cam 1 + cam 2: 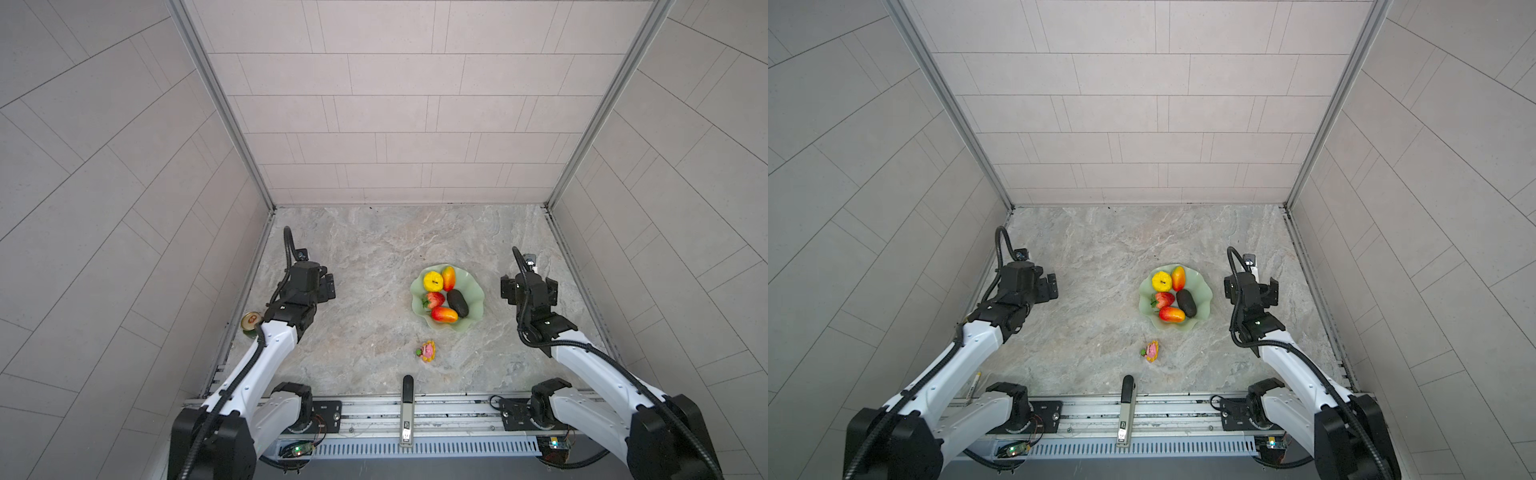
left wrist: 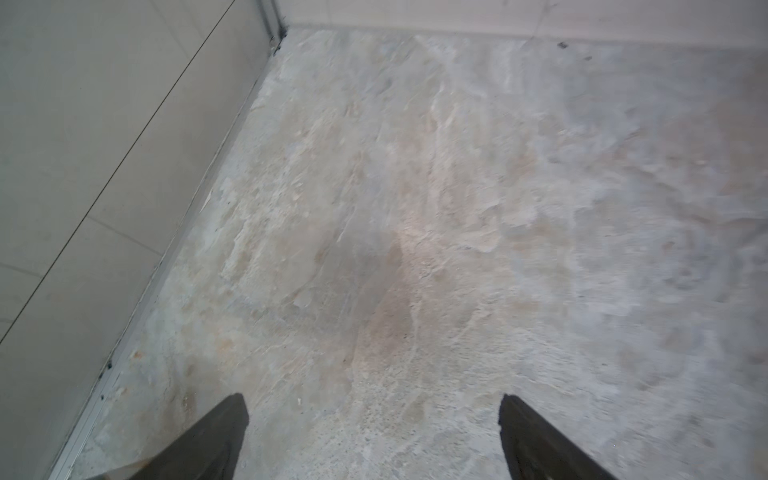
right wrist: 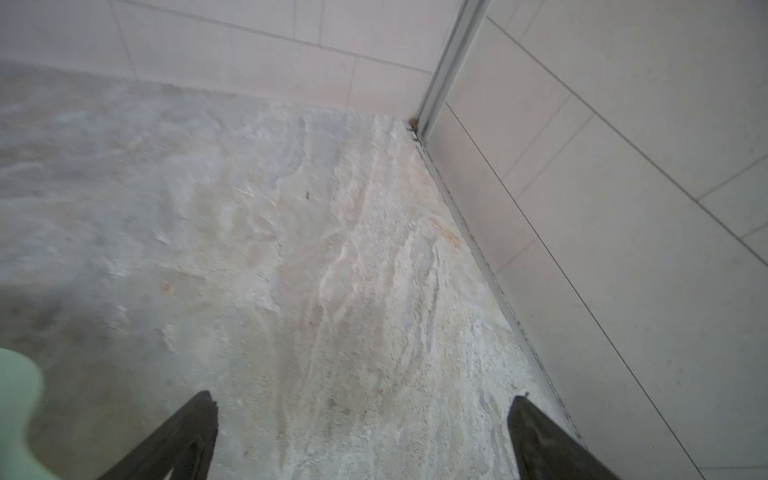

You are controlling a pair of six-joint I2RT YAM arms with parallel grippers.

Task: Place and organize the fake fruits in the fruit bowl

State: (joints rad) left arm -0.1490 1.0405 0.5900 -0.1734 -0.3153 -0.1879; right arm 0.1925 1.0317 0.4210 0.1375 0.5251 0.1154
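The pale mint fruit bowl [image 1: 473, 291] [image 1: 1203, 291] sits right of the table's middle. In it lie a lumpy yellow fruit [image 1: 433, 281], a mango [image 1: 449, 277] beside it, a red strawberry [image 1: 434, 300], a dark oval [image 1: 458, 303] and a second mango [image 1: 444, 314]. My right gripper [image 1: 528, 286] [image 3: 361, 411] hovers just right of the bowl, open and empty; a bit of bowl rim [image 3: 16, 395] shows in its wrist view. My left gripper [image 1: 329, 286] [image 2: 372, 415] is far left of the bowl, open over bare table.
A pink-and-yellow trinket [image 1: 427, 350] [image 1: 1151, 350] lies on the table in front of the bowl. A round metal can [image 1: 251, 321] stands by the left wall under my left arm. A black-handled tool [image 1: 407, 388] rests at the front edge. Tiled walls enclose three sides.
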